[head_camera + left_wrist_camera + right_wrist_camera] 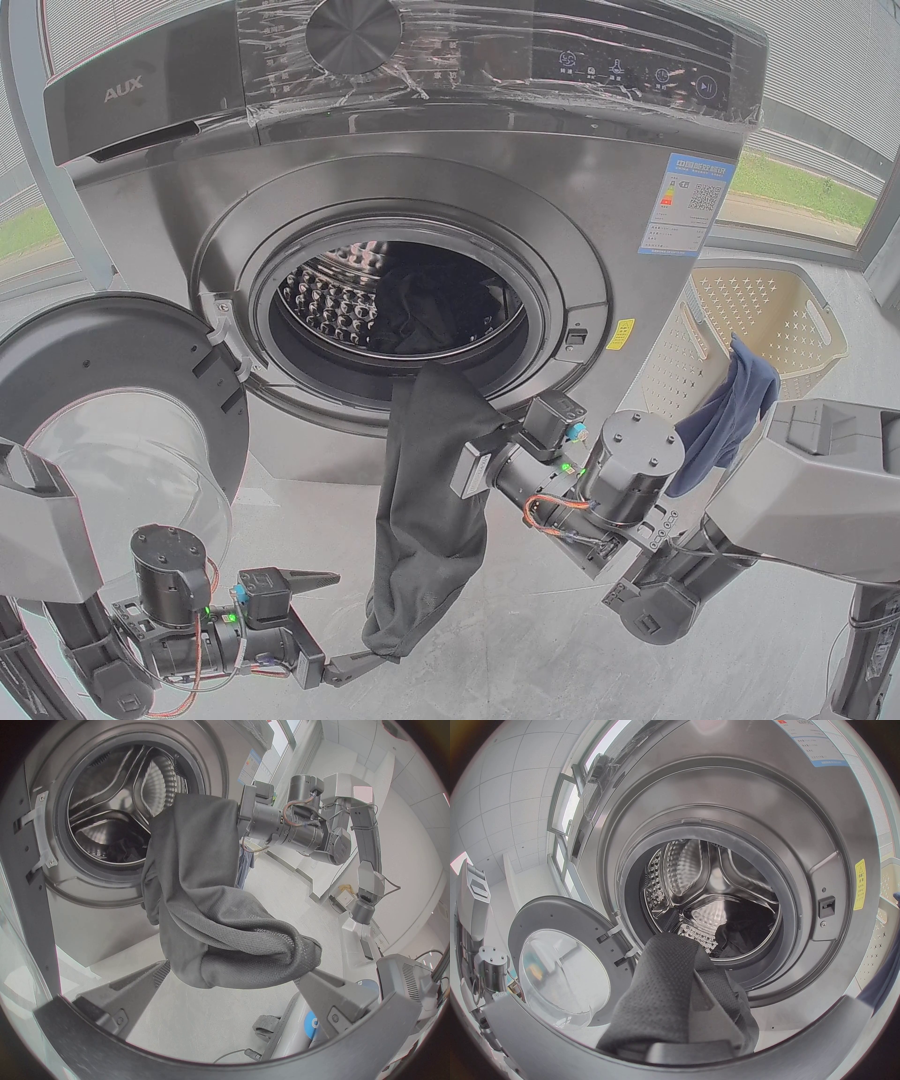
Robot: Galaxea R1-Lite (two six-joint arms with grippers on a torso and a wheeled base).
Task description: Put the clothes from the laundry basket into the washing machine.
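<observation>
A long dark grey garment hangs in front of the washing machine, below the open drum mouth. My right gripper is shut on its upper end, just under the drum's lower rim; cloth wraps its fingers. My left gripper is low near the floor and open, and the garment's bottom fold sags between its fingers, touching one finger. More dark clothes lie inside the drum. The beige laundry basket stands to the right, with a blue garment draped over its rim.
The round machine door is swung open to the left, close above my left arm. Grey floor lies below the hanging garment. A window is behind the basket.
</observation>
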